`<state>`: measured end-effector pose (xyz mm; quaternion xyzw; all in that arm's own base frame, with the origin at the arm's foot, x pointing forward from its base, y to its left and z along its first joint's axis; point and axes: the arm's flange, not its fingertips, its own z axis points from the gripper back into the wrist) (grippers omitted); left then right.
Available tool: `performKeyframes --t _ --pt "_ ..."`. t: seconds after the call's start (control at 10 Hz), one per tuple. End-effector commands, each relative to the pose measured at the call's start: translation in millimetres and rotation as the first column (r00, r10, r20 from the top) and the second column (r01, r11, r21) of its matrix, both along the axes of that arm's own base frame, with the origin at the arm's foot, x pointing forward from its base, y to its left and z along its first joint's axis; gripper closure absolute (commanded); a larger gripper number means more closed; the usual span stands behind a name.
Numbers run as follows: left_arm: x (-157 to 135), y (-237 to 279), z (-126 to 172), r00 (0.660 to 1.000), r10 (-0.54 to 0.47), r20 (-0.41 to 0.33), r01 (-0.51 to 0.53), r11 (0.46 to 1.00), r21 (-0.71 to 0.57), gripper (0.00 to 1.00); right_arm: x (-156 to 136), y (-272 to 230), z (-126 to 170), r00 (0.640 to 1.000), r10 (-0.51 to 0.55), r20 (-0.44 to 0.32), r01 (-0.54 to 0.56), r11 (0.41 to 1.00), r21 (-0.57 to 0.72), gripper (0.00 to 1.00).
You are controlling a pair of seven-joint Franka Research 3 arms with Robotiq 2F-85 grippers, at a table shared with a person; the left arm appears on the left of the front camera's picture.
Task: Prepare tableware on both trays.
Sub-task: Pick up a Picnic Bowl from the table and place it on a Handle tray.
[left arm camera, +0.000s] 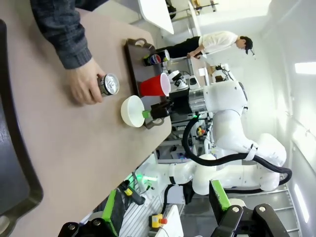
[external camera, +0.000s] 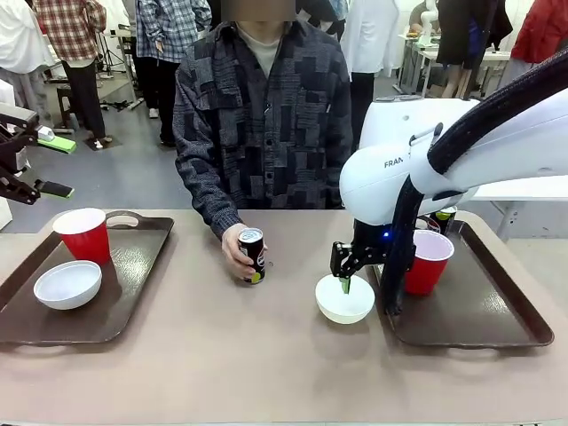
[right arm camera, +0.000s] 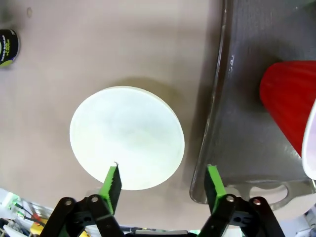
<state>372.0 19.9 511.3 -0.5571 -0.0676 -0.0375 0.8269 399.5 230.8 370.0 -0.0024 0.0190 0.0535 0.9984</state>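
Tabletop [external camera: 177,355]: bowl [external camera: 345,300] mouth-up | can [external camera: 252,253] upright, axis vertical | right pincer [right arm camera: 163,170] apparently astride rim

A tan tabletop [external camera: 266,355] is spread beneath the jaws. Far beyond them, past the table's far edge, a smooth grey floor [external camera: 115,169] is seen, evenly and brightly lit. Several people are stood on it at the back, one in a plaid shirt [external camera: 62,27] and others in white coats [external camera: 368,35]. A white table [external camera: 532,191] is set behind the right-hand jaws. In the left wrist view, a long ceiling light [left arm camera: 305,68] is seen glowing far beyond the jaws, and a person in a white top [left arm camera: 217,42] is bent forward.
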Motion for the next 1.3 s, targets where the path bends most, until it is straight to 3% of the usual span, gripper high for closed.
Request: performKeyframes --t 0.0,0.1,0.2,0.3,0.5,1.0,1.1,1.2 --pt "-0.4 0.2 0.2 1.000 -0.003 -0.001 0.003 1.000 -0.002 0.08 9.6 -2.0 -8.6 1.000 0.002 0.015 -0.002 1.000 -0.013 0.32" --pt "-0.4 0.2 0.2 1.000 -0.003 -0.001 0.003 1.000 -0.002 0.08 12.0 -2.7 -14.3 1.000 0.006 0.007 -0.005 1.000 -0.014 0.35" --pt "-0.4 0.2 0.2 1.000 -0.003 -0.001 0.003 1.000 -0.002 0.08 15.1 -3.7 -20.5 1.000 0.010 0.000 -0.010 1.000 -0.019 0.47" --pt "-0.4 0.2 0.2 1.000 -0.003 -0.001 0.003 1.000 -0.002 0.08 16.2 -4.6 -24.4 1.000 0.012 -0.009 -0.012 1.000 -0.019 0.38" --pt "-0.4 0.2 0.2 1.000 -0.003 -0.001 0.003 1.000 -0.002 0.08 17.2 -3.7 -26.2 1.000 0.018 -0.015 -0.018 1.000 -0.021 0.38" --pt "-0.4 0.2 0.2 1.000 -0.003 -0.001 0.003 1.000 -0.002 0.08 11.6 -4.9 -18.3 1.000 0.018 -0.012 -0.019 0.999 -0.030 0.83" --pt "-0.4 0.2 0.2 1.000 -0.003 -0.001 0.003 1.000 -0.002 0.08 10.6 -5.6 -15.2 1.000 0.014 -0.009 -0.014 1.000 -0.027 0.96" --pt "-0.4 0.2 0.2 1.000 -0.003 -0.001 0.003 1.000 -0.002 0.08 10.9 -6.2 -13.9 1.000 0.013 -0.010 -0.013 1.000 -0.024 1.00"
